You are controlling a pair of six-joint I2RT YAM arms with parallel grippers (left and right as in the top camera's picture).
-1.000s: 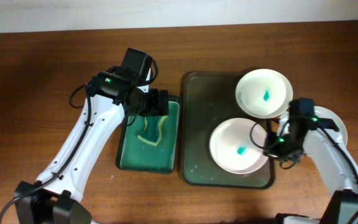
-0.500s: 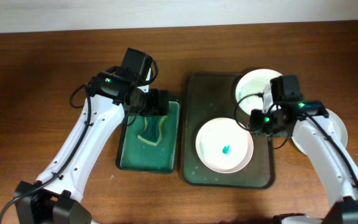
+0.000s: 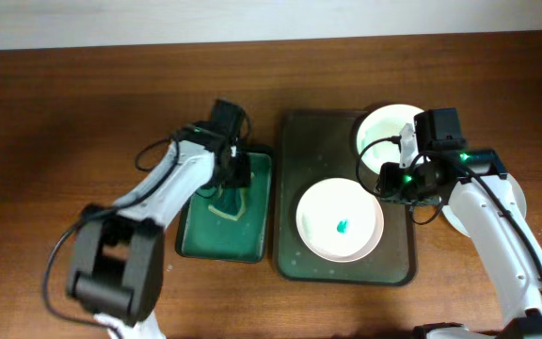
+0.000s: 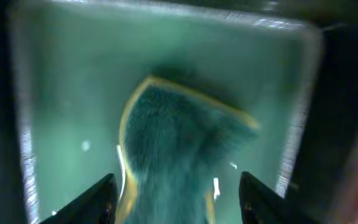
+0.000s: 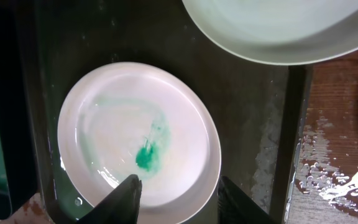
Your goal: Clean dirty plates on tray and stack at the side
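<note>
overhead, the tray (image 3: 294, 160) lies in the middle of the worktop (image 3: 64, 113), its long axis running from the far edge toward the near edge, short sides far and near. one plate (image 3: 320, 235) sits flat in the tray's near half, with a teal smear (image 3: 343, 226) at its centre. a second plate (image 3: 384, 127) is at the tray's far right corner, reaching past the rim and partly covered by the right arm (image 3: 497, 226). a third plate (image 3: 451, 217) lies on the worktop just right of the tray, mostly hidden under that arm.

the right gripper (image 5: 179, 190) hangs over the right edge of the smeared plate. its fingers are apart, one above the plate and one above the bare tray floor, clamped on nothing. right of the tray the wood is wet with drops (image 5: 334, 180).

just left of the tray a smaller green tray (image 3: 200, 240) lies parallel to it, holding a cloth (image 4: 173, 137) with a yellow edge. the left gripper (image 4: 178, 193) is down in the green tray's far half, fingers apart on either side of the cloth. the left wrist view is blurred, so whether they touch the cloth cannot be told.
</note>
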